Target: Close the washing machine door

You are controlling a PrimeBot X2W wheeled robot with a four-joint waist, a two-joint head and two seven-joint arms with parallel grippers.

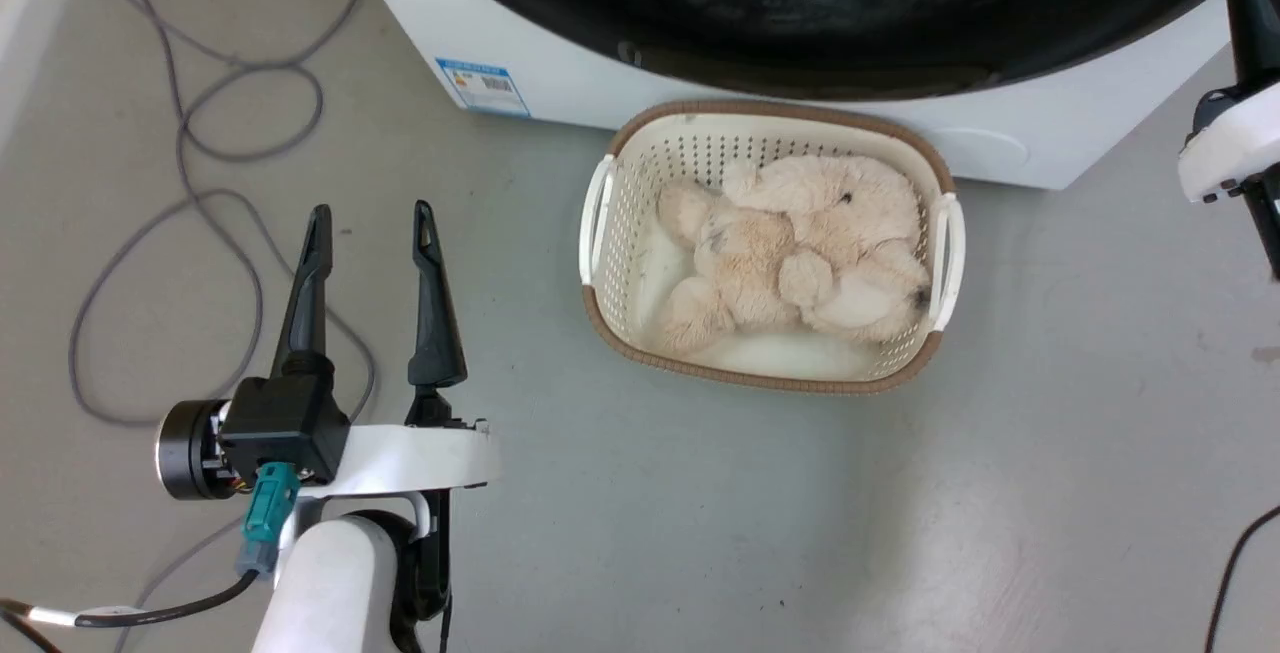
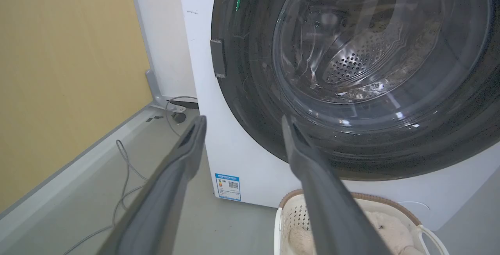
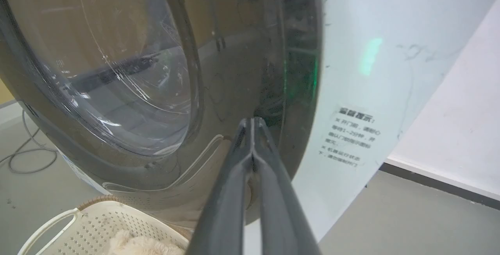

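The right gripper's [image 3: 252,121] two dark fingers [image 3: 234,192] are pressed together tip to tip with nothing between them; their tips sit right at the glossy black ring of the door [image 3: 242,71], near its outer edge, though I cannot tell whether they actually touch it. The left gripper [image 1: 371,218] hangs low over the grey floor with its fingers [image 2: 172,177] spread wide and holding nothing; they point toward the lower left part of the washer's front and are well apart from it.

The door lies flat against the front of the washing machine [image 2: 234,157] as far as I can see; whether it is latched I cannot tell. Through its bulging clear window the perforated steel drum [image 2: 351,63] shows; a small grey handle [image 2: 218,57] sits on the ring's left side in the left wrist view. A blue sticker [image 1: 483,85] is stuck low on the white front.

On the floor just in front of the washer stands a white basket [image 1: 600,223] with a brown rim; a cream plush toy [image 1: 800,253] lies curled inside it. Grey cables [image 1: 181,148] loop over the floor beyond the left gripper.
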